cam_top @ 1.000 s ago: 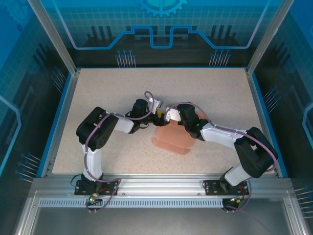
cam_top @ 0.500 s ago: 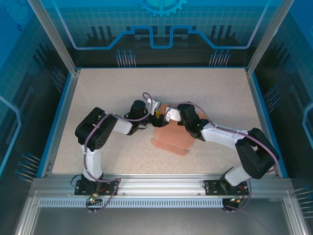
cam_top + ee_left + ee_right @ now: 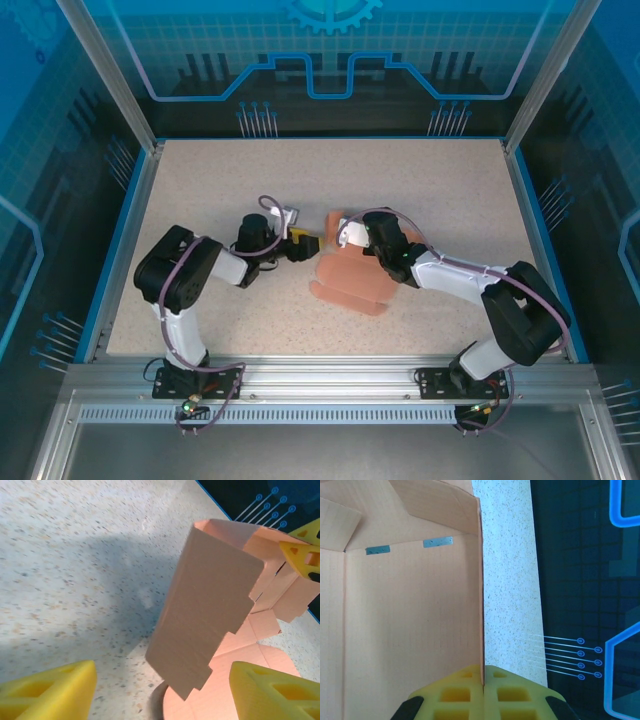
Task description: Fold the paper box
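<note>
The salmon-pink paper box (image 3: pixel 350 285) lies partly unfolded at the table's middle. My right gripper (image 3: pixel 341 233) is at its far edge. In the right wrist view the right gripper (image 3: pixel 482 676) is shut on the thin edge of an upright wall of the paper box (image 3: pixel 410 620). My left gripper (image 3: pixel 304 243) is just left of the box and open. In the left wrist view, its yellow fingers (image 3: pixel 55 690) stand wide apart, and a raised tabbed flap of the paper box (image 3: pixel 210 605) stands ahead of the left gripper (image 3: pixel 162 672), untouched.
The speckled table (image 3: pixel 200 190) has free room to the left, back and front of the box. A blue-edged frame (image 3: pixel 128 215) borders it. The right arm's elbow (image 3: pixel 520 315) sits near the table's right front corner.
My left arm has drawn back to the left, away from the box, and its fingers have narrowed a little. The right gripper has stayed shut on the box wall.
</note>
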Robot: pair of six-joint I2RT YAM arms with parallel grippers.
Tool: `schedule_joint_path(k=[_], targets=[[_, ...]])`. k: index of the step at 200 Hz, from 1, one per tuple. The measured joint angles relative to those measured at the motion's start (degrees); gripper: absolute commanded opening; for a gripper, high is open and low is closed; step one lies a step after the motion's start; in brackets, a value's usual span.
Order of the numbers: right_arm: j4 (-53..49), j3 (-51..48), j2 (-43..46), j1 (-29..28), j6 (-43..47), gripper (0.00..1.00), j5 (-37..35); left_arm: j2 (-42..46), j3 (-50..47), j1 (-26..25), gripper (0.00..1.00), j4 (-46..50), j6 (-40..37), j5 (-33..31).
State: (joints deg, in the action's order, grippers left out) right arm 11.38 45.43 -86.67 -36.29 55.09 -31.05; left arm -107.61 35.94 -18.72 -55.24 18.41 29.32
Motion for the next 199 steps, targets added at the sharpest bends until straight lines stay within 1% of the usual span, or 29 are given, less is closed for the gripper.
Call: schedule_joint_path(k=[13, 33, 64, 128, 155, 199], targets=[[0.46, -0.09, 0.13, 0.0, 0.37, 0.05, -0.02, 0.24, -0.55, 1.29, 0.62, -0.85, 1.11, -0.72], [1.42, -0.61, 0.74, -0.02, 0.9, 0.04, -0.04, 0.44, -0.37, 2.51, 0.57, -0.35, 1.64, -2.82], [4.76, -2.75, 1.95, -0.07, 2.47, 0.05, -0.2, 0.44, 2.97, 2.64, 0.53, 5.66, 1.07, -4.94], [13.62, -7.91, 1.92, -1.51, 6.95, 0.05, -1.75, 0.24, 10.14, 1.44, 0.53, 16.31, -3.04, -6.6], [18.08, -10.16, 1.51, -2.34, 8.09, 0.05, -2.97, -0.85, 11.72, 0.48, 0.54, 18.14, -4.96, -6.38], [22.25, -11.39, -0.17, -3.1, 9.38, 0.05, -3.82, -2.12, 12.07, 0.0, 0.58, 20.06, -7.61, -4.2]])
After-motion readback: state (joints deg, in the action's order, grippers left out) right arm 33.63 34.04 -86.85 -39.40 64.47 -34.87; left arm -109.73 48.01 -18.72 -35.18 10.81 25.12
